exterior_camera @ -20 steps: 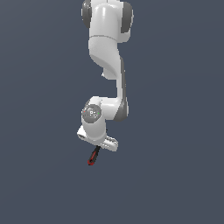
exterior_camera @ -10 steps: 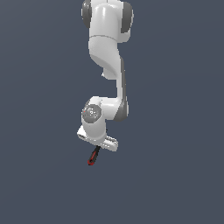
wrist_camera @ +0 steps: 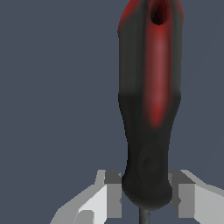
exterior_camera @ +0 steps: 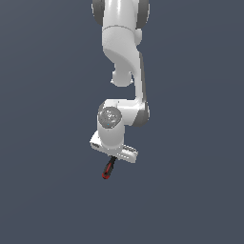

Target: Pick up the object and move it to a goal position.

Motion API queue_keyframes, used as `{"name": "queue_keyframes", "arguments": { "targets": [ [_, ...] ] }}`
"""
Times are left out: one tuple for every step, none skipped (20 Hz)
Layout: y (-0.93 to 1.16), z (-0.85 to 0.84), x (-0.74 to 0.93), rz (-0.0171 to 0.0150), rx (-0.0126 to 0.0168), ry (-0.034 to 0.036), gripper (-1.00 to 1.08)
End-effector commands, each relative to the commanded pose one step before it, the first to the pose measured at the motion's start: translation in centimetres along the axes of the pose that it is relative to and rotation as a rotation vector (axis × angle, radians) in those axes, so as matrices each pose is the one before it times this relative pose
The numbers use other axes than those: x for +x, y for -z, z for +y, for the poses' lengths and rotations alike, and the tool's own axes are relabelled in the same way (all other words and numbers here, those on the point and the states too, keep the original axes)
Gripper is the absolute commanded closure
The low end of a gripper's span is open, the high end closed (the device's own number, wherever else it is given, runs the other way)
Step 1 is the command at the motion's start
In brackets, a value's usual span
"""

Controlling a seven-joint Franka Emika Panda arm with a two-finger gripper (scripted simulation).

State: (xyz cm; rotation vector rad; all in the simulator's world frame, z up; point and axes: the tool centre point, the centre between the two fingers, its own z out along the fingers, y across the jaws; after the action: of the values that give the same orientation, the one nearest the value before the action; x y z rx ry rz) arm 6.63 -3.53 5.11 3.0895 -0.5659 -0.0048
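Note:
The screwdriver [exterior_camera: 108,168] has a black-and-red handle that sticks out below the white hand of my arm in the exterior view. In the wrist view the handle [wrist_camera: 148,105] fills the middle of the picture, its black end sitting between my two grey fingers [wrist_camera: 114,192]. My gripper [wrist_camera: 146,199] is shut on the handle's black end. A short piece of the thin dark shaft [wrist_camera: 143,216] shows behind the handle. In the exterior view my gripper [exterior_camera: 112,159] is mostly hidden under the hand.
Only a plain dark grey-blue surface shows around the arm in both views. No other objects or containers are in view.

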Motion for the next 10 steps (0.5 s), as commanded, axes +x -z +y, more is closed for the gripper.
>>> {"name": "queue_keyframes", "arguments": {
  "targets": [
    [2.026,-1.826,-0.374,0.0023,0.00114,0.00131,1.08],
    [0.886,-0.775,-0.175,0.00029,-0.00027,-0.00028,1.08],
    [0.89,-0.806,-0.18,0.0,0.0,0.0,1.08],
    [0.89,-0.806,-0.176,0.0,0.0,0.0,1.08],
    [0.885,-0.802,-0.171,0.0,0.0,0.0,1.08],
    [0.887,-0.787,-0.164,0.0003,-0.00034,-0.00018,1.08],
    [0.872,-0.792,-0.16,0.0,0.0,0.0,1.08],
    [0.871,-0.791,-0.156,0.0,0.0,0.0,1.08],
    [0.868,-0.79,-0.153,0.0,0.0,0.0,1.08],
    [0.838,-0.764,-0.143,0.0,0.0,0.0,1.08]
  ]
}}
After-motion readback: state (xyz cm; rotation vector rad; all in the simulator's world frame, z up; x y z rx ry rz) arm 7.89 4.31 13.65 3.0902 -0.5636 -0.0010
